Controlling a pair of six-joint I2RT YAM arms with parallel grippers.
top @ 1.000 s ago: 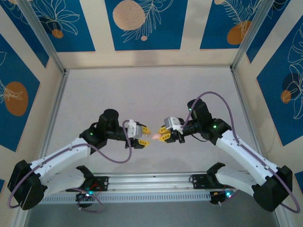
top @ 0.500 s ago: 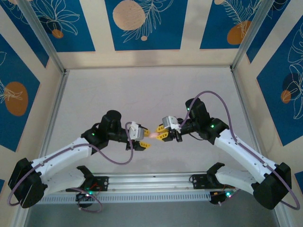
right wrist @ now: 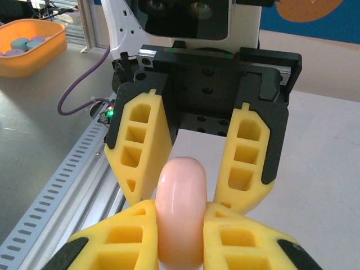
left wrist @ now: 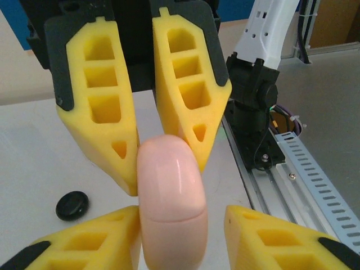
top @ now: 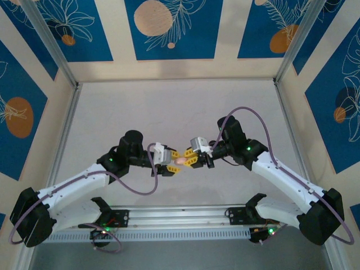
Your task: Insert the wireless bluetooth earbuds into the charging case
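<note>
Pale tabletop (top: 169,107) spreads between blue leaf-patterned walls (top: 174,34), and above its near middle we see both grippers meet tip to tip. Our right gripper (top: 192,159) clamps one end of the pink charging case (top: 181,161), holding it off the table. Our left gripper (top: 175,161) straddles the other end, one finger (left wrist: 84,247) touching it, the other just apart, so it is not yet gripping. A small black round thing (left wrist: 72,205) lies on the table below.
</note>
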